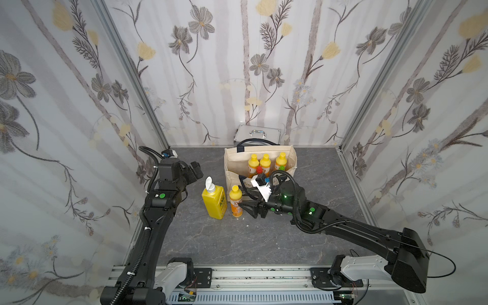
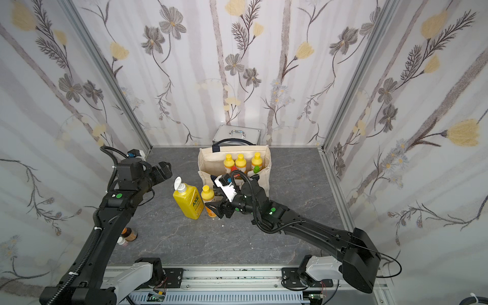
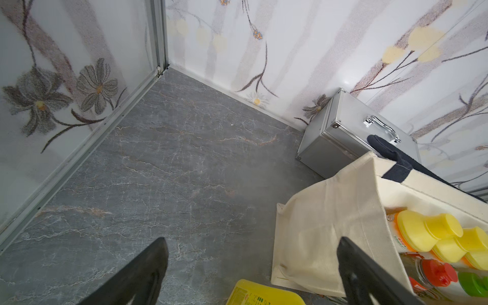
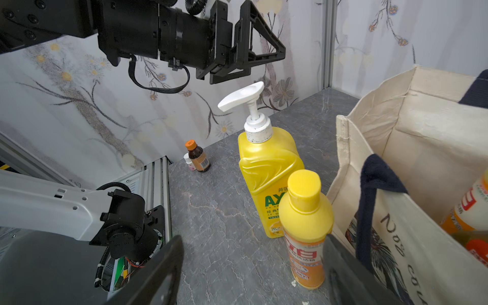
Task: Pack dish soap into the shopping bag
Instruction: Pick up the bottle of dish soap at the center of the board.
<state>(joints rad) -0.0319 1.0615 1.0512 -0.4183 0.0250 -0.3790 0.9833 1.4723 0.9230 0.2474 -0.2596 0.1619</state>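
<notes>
The right gripper [image 4: 253, 237] hangs well above the table at the bag's front, at its left corner, with its jaws spread wide and nothing in them. The last slim orange bottle [image 4: 306, 229] stands upright on the table just below and ahead of the fingers, more in line with the one nearer the bag. Just past it, farther from the bag, stands the pump bottle [image 4: 266, 179]. The bag [image 1: 232, 163] stands open with three orange bottles, the red-capped one and the green-capped one inside, so five look packed and two remain. The step in hand looks like the reach for the orange bottle. Next, the jaws should centre on its body, close, then lift it over the rim, clear of the front handle. The left gripper [image 3: 252, 239] hangs open and empty off the bag's left side. A silver case [image 1: 257, 133] stands behind the bag.
</notes>
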